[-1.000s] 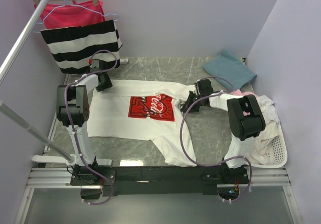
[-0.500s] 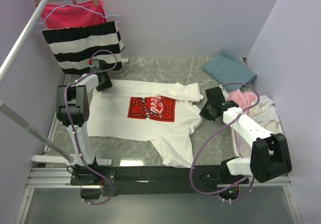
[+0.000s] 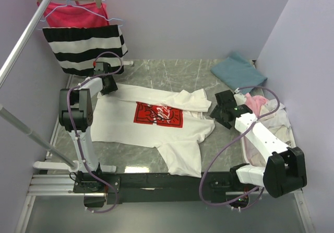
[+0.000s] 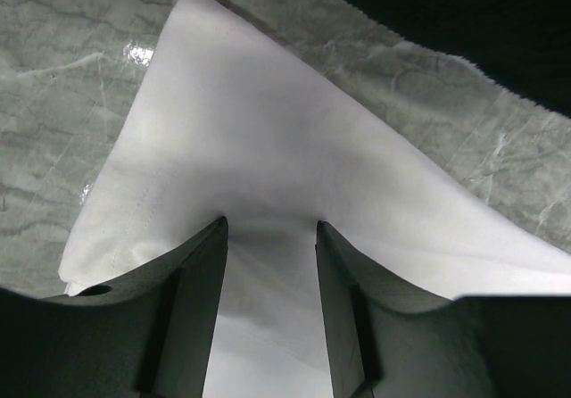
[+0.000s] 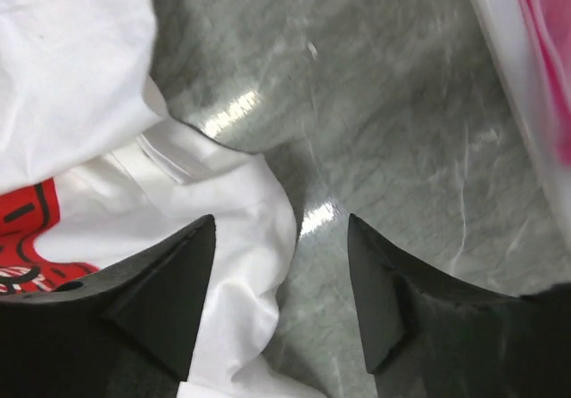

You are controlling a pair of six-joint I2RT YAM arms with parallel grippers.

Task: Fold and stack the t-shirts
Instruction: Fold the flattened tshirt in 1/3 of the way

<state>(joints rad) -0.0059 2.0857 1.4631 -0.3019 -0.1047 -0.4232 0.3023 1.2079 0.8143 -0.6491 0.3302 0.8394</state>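
A white t-shirt with a red square logo lies spread on the marble table, its far right sleeve folded in over the logo's edge. My left gripper rests on the shirt's far left corner. In the left wrist view its jaws stand apart with white cloth lying between and under them. My right gripper is open just right of the shirt. In the right wrist view the shirt's edge lies loose between its fingers. A folded teal t-shirt lies at the far right.
A white basket at the right holds pale white and pink tees; its rim shows beside my right gripper. A striped garment and a red-pink one hang from a rail at the far left. Walls close three sides.
My right gripper has opened and let go of the shirt, drawing back to the right. The shirt's right sleeve now lies folded over the logo's edge. The left arm has held still.
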